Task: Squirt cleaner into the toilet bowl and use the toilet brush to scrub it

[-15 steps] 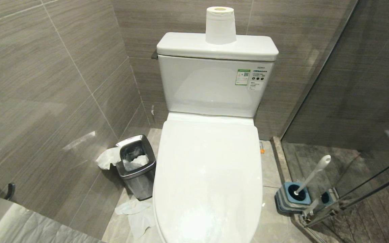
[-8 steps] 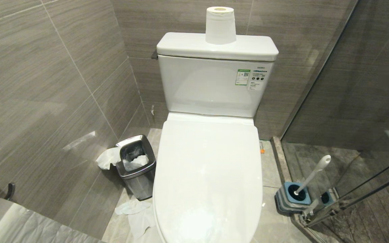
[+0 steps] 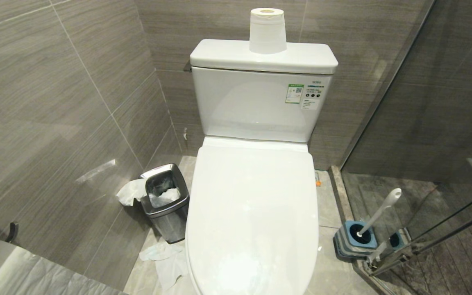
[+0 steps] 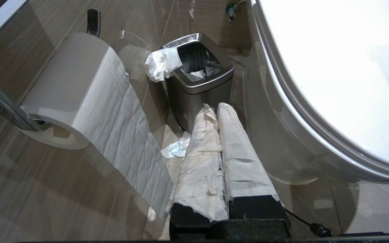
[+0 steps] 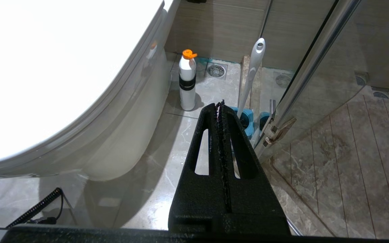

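Grey-tiled toilet stall, left to right: left gripper (image 4: 217, 108), paper-wrapped jaws together, empty; white ceramic toilet bowl (image 3: 252, 217), lid down; white orange-capped bottle (image 5: 187, 81) on floor; right gripper (image 5: 220, 105), jaws together, empty; white-handled toilet brush (image 3: 379, 213) in blue holder. Nothing begun; all steps remain.

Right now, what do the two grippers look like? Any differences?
Left gripper: black textured base, both fingers wrapped in crumpled white tissue-like material; thin black cable by the base. Right gripper: bare black textured plastic, tapered fingers with slot cutouts, rough inner edges; a coiled black cable shows nearby.
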Tool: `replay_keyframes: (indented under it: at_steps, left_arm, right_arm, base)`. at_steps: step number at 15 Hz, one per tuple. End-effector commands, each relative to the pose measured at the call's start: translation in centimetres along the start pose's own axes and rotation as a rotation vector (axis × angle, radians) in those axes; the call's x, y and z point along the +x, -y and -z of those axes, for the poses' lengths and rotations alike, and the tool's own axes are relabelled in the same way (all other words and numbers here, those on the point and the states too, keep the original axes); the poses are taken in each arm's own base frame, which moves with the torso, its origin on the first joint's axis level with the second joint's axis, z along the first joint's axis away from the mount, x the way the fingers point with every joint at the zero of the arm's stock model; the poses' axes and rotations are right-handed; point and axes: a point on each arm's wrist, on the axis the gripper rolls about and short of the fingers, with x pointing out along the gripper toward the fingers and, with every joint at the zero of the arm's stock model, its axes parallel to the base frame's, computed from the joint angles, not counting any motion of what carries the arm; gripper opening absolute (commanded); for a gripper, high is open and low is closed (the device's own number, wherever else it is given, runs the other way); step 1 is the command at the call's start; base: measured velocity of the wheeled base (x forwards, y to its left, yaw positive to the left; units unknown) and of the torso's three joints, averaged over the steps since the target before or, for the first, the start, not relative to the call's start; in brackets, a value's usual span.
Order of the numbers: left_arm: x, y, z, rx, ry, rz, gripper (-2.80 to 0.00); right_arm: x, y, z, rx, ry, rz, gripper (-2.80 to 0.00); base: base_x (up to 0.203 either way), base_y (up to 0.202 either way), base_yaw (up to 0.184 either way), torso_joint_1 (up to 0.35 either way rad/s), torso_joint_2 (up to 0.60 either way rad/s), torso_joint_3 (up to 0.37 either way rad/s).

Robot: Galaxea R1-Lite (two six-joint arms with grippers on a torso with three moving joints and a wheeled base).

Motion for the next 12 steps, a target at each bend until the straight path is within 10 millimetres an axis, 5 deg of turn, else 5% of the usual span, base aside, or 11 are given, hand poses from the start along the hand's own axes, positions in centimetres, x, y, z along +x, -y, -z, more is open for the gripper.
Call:
replay_keyframes:
  at_steps: [1,12]
  left_arm:
    - [0.02,0.0,0.04,0.0,-0.003,0.0,-2.8]
    - [0.03,0.05,0.09,0.106,-0.005,0.021,-2.8]
  right_arm:
    - [0.0,0.0,-0.02,0.001,-0.001,0.0,-2.8]
    - [0.01,0.0,0.01,-0.001,-0.002,0.0,-2.8]
  base:
    - [0.0,0.0,0.0,0.0,0.0,0.0]
    - [0.0,0.0,0.0,0.0,0.0,0.0]
